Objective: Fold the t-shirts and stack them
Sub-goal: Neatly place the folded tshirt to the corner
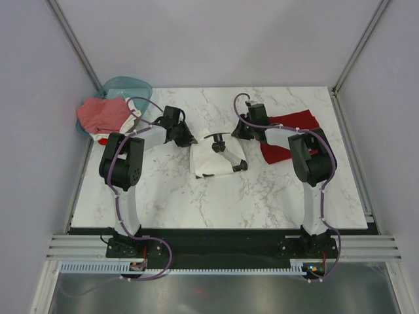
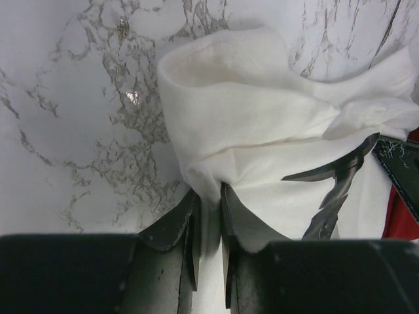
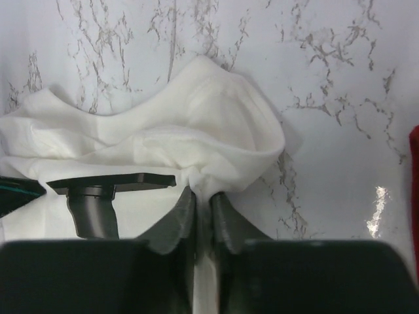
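A white t-shirt [image 1: 213, 163] with a black print lies folded in the middle of the marble table. My left gripper [image 1: 188, 139] is at its far left corner, and the left wrist view shows that gripper [image 2: 209, 199] shut on a pinch of the white cloth [image 2: 262, 111]. My right gripper [image 1: 237, 133] is at the far right corner; in the right wrist view the gripper [image 3: 203, 195] is shut on a bunched fold of the same shirt [image 3: 196, 124]. A dark red t-shirt [image 1: 288, 134] lies flat behind the right arm. A pinkish-red t-shirt [image 1: 101, 112] is heaped at the far left.
A teal plastic basket [image 1: 131, 85] stands at the far left corner, under the pinkish-red heap. A bit of white cloth [image 1: 103, 138] hangs below that heap. Grey walls close in the table on three sides. A sliver of red cloth [image 2: 399, 219] shows beside the white shirt.
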{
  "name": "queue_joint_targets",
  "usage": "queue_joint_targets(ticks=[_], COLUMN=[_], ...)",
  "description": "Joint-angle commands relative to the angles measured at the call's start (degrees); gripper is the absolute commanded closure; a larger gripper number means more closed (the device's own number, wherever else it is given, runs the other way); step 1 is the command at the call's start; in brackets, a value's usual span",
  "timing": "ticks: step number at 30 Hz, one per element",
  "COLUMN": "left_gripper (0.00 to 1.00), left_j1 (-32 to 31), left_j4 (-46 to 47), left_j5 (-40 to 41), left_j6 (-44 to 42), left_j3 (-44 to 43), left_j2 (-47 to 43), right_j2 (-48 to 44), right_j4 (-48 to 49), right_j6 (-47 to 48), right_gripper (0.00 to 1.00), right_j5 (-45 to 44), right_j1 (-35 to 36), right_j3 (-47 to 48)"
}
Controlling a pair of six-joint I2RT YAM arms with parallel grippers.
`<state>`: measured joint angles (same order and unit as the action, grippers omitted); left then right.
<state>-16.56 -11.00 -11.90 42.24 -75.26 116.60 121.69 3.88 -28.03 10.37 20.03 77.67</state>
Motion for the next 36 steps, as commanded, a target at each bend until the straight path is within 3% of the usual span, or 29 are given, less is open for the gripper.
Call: queue_joint_targets(ticks=[1,3,9,18,26,32,36], left_gripper=[0.78,0.81,0.98,0.98,0.98,0.98,0.98], left_j1=[0.38,0.12,-1.37,-4.88,-12.35,-19.12,-24.3], left_j4=[-2.0,-2.09,-2.0,-1.74,-0.25,0.28,1.6], left_j5=[2.41,2.58,4.24,8.91,14.18,16.38,16.21], left_j6=[-2.95,-3.04,-3.3,-3.13,0.03,2.58,5.04], left_j3=[-1.11,-1.02,-0.24,3.98,8.55,9.17,7.07], left_j2=[0.12,-0.14,-2.51,-11.65,-18.77,-22.37,-22.03], right_j2=[0.66,0.04,-4.35,-15.42,-25.08,-33.42,-39.67], right_j4=[-1.24,-1.5,-1.42,-1.41,-3.79,-13.53,-17.76], right_j6=[0.43,0.96,1.31,0.61,-0.01,0.44,0.35], right_gripper=[0.9,1.0,1.0,1.0,1.0,1.0,1.0], right_j5=[0.44,0.18,-0.97,-3.16,-8.52,-16.78,-18.98], right_j1=[1.06,1.5,2.03,2.2,2.12,0.98,-3.4], right_j3=[0.82,1.25,-0.84,-6.73,-12.63,-12.98,-15.43])
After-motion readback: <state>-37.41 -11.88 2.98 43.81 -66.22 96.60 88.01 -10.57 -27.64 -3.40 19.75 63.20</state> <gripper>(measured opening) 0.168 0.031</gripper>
